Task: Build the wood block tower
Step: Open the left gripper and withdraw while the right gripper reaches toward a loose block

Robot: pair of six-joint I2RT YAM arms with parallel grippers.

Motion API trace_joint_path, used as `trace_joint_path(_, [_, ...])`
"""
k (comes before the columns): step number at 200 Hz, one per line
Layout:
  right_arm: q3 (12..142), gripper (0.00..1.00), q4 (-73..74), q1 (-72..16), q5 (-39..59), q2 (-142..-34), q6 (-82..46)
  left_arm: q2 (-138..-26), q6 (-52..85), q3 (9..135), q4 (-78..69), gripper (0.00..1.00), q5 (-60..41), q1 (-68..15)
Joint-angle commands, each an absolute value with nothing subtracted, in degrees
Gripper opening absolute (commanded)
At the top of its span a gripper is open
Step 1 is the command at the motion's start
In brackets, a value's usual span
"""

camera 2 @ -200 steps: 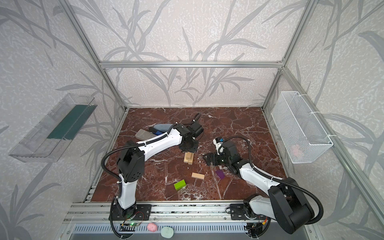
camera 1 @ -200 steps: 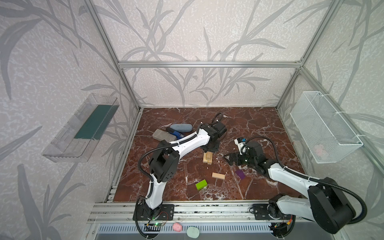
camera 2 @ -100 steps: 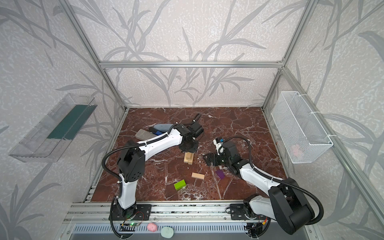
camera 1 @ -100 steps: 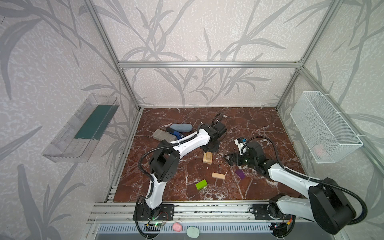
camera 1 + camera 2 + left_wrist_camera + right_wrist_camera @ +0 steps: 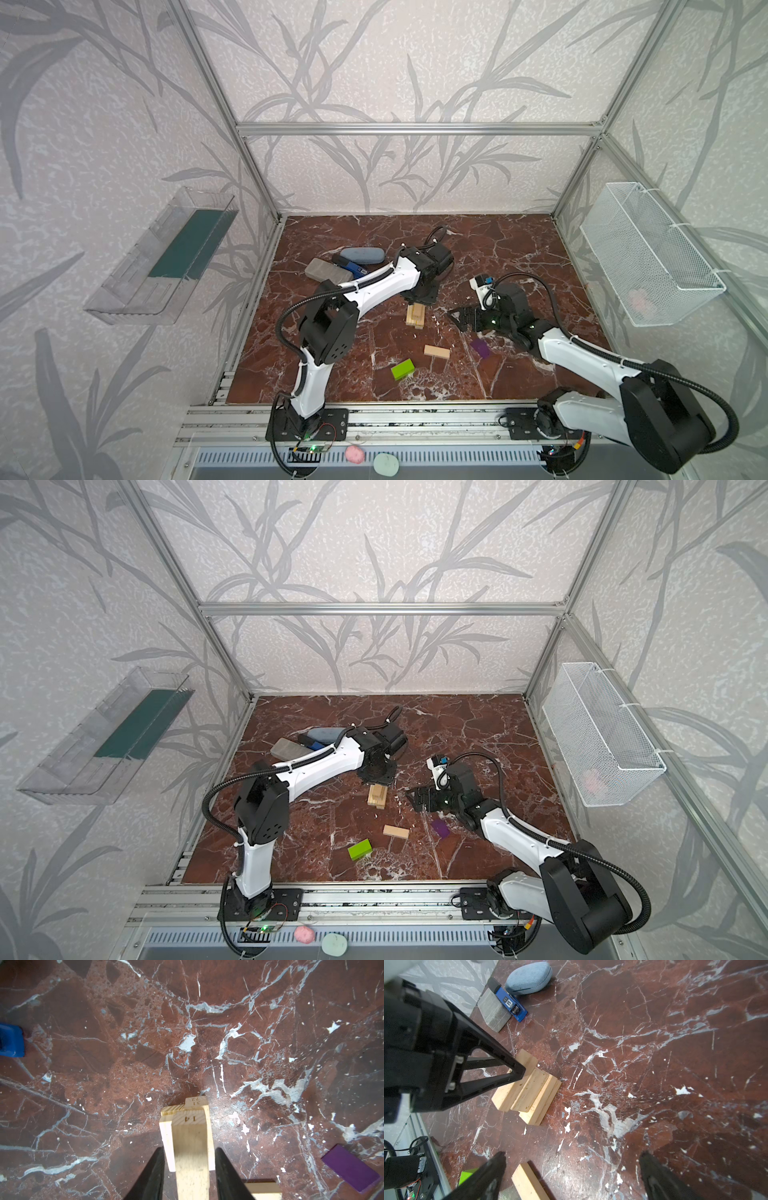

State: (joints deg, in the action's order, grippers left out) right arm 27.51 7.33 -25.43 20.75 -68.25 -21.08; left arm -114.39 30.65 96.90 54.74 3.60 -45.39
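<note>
Release, by the look of it: in both top views my left gripper [image 5: 189,1148] hasn't travelled over the last second, but its jaws now stand slightly parted. There's a sliver of gap either side of the top block [image 5: 190,1130], so nothing is pinched. That brick sits on the tower [image 5: 415,316], a low stack in the middle of the table [image 5: 498,249].

The right gripper [image 5: 573,1153] hangs wide open and empty near the tower. I reckon this placement is done.

Still lying apart towards the front are one loose wood block [image 5: 436,351], the green block [image 5: 402,369] and the purple block [image 5: 481,347].

On to containers. The wire basket [image 5: 648,257] on the right wall holds a pink lump [image 5: 638,299], too blurred to name. The clear tray [image 5: 166,257] on the left wall shows a dark green sheet [image 5: 187,245], and nothing else I can make out.
</note>
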Motion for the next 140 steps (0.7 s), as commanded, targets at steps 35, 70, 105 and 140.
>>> trace_joint_path(35, [34.79, 0.99, -12.18, -29.64, 16.63, -65.21, -18.27, -98.10, 33.94, 87.09, 50.12, 0.44, 8.29, -45.70])
trace_joint_path(70, [36.71, 0.94, -15.07, -34.74, 16.75, -68.72, -16.32, -87.81, 35.98, 76.24, 43.96, 0.45, 10.61, -45.53])
trace_joint_path(105, [39.65, 0.86, -15.49, -38.96, 19.06, -75.22, -14.00, -77.93, 39.39, 66.55, 39.97, 0.46, 12.26, -44.74])
trace_joint_path(140, [41.57, 0.81, -14.27, -40.67, 21.73, -81.23, -12.68, -70.95, 40.95, 60.87, 38.41, 0.48, 12.65, -43.95])
